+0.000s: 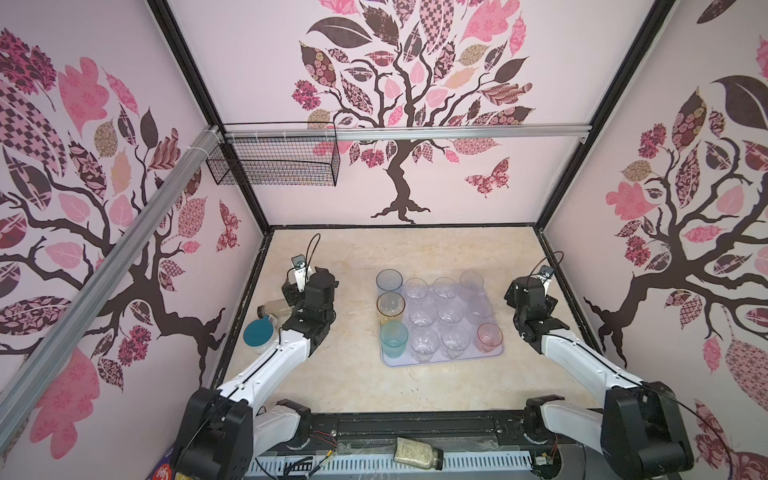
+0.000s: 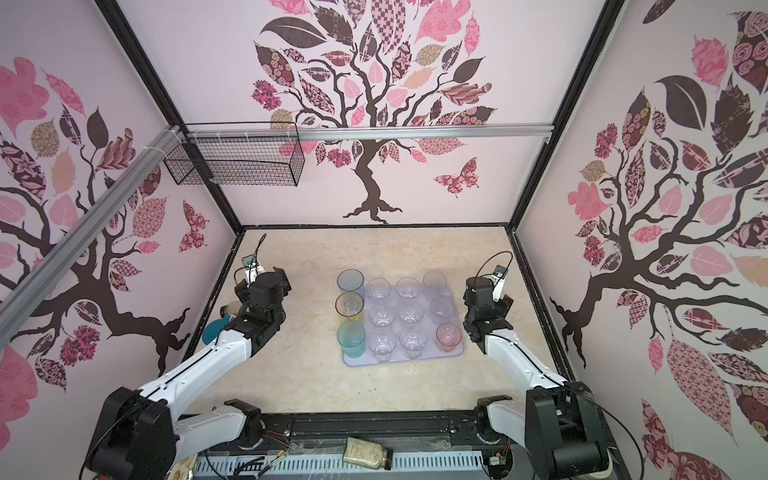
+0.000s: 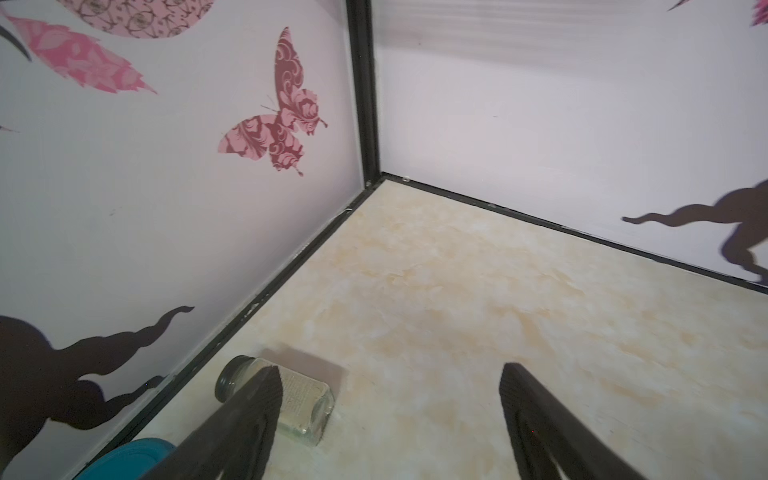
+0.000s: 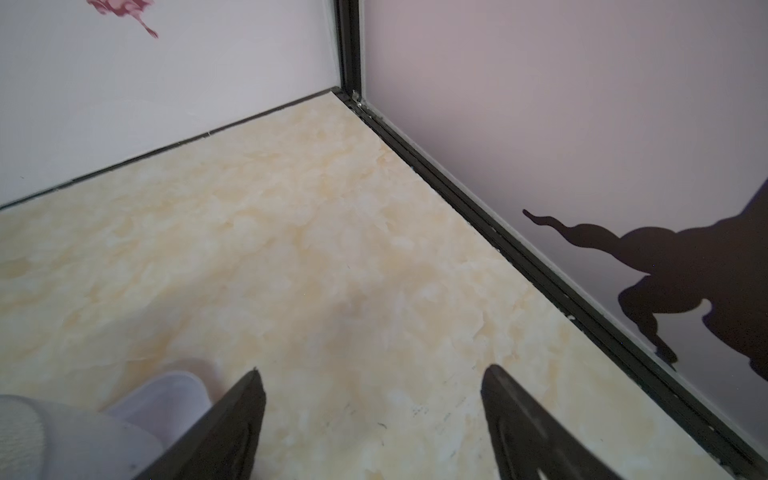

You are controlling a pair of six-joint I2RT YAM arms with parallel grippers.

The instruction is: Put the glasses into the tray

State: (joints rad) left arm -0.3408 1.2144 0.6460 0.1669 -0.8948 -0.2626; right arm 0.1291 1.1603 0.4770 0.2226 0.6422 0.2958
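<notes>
Top views, tray: the pale lavender tray sits flat on the marbled table, a bit right of centre in both top views. Its long side looks to run left-right across the frame, with the near edge climbing a touch toward the right.
Top views, glasses: the glasses all stand upright, mouths up, in rows on the tray. I count four across and three deep, as far as I can make out.
Top views, tall ones: teal glass nearest, amber glass behind it, blue-grey glass at the back. They line up down the tray's left edge; can't tell if the blue-grey one's base is fully inside the rim.
Top views, short ones: clear and see-through, pretty faint at the back right. The pink glass is in the near right corner.
Top views, arms: left arm is well left of the tray and right arm is just right of it, both apart from the glassware.
Left wrist: left gripper is spread wide with nothing between the fingers, over bare table. A capped bottle lies on its side behind one finger, and there's a teal lid at the lower left edge.
Right wrist: right gripper is spread wide and empty too, over bare table. There's a blurry pale lavender shape at lower left, tray or glass, can't tell.
</notes>
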